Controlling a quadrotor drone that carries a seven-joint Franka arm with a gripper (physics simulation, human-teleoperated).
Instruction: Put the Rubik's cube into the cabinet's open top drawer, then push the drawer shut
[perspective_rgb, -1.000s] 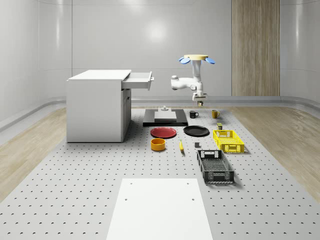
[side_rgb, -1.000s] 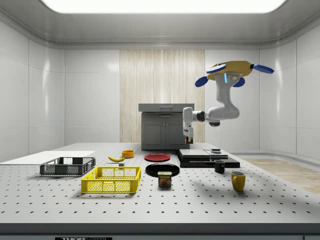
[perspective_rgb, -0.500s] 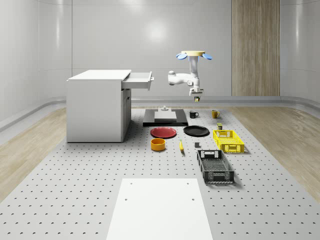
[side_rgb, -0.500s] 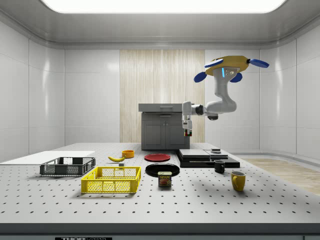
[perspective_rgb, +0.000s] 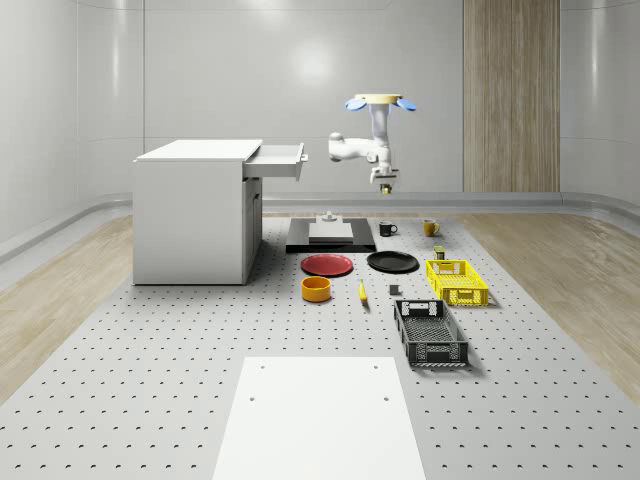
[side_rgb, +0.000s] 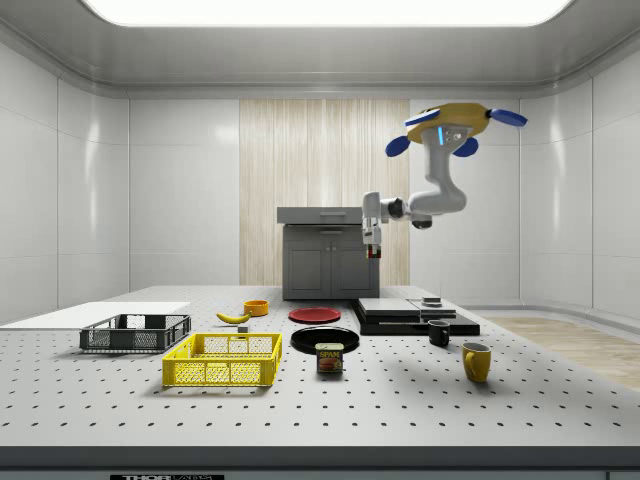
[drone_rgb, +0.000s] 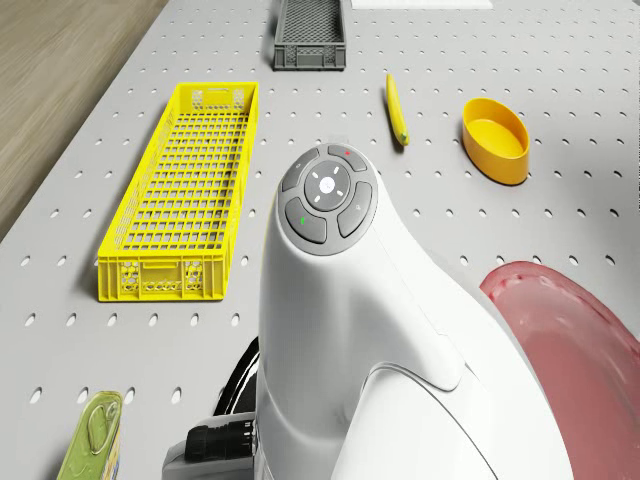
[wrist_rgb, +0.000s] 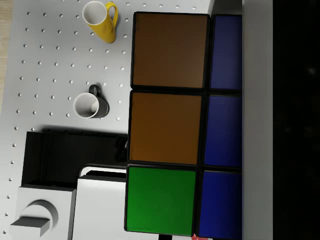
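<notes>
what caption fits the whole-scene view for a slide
Drone hovering above the table, its tool carrying the Rubik's cube toward the cabinet's open top drawer.

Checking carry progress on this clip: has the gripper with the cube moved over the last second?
Yes. In the whole-scene view the gripper has risen and shifted toward that view's left, closer to the cabinet's open top drawer, holding the Rubik's cube.
</notes>
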